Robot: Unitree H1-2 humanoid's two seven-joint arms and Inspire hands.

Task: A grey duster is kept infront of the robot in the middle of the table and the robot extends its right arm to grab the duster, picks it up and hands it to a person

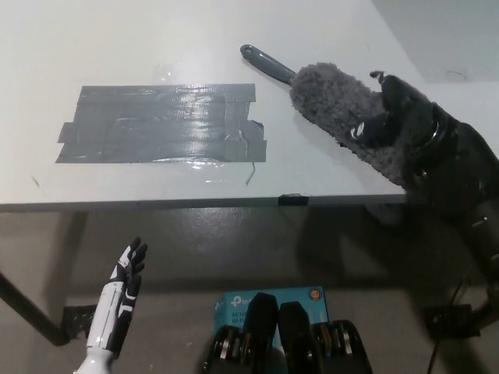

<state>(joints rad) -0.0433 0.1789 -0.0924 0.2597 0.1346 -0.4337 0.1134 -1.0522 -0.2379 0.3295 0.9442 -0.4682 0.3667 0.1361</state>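
A grey fluffy duster with a dark handle lies on the white table, its handle pointing up-left. My black right hand rests over the duster's lower right part, its fingers spread across the fluff and not closed around it. The duster's far end is hidden under this hand. My white left hand hangs below the table edge at the lower left, open, holding nothing.
A patch of grey tape covers the table's middle left. The table's front edge runs across the picture. Under the table a blue box lies on the floor, with a black table leg at the left.
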